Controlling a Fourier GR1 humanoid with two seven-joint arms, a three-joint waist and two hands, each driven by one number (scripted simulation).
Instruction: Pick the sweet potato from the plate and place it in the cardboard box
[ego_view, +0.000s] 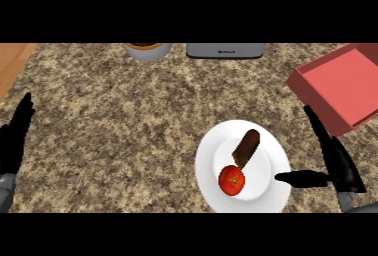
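Right hand (332, 165) (open) beside sweet potato (246, 147), angled toward upper left.

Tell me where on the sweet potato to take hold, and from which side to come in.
Probably best to grip the sweet potato across its narrow middle. It lies long and slanted on the plate, its lower end close to the tomato, so the upper half is freer. Come from the right, where the open right hand waits beside the plate.

Speckled granite counter (133, 115), white plate (275, 197), red box (341, 87), grey pot (149, 51), grey appliance (225, 50)
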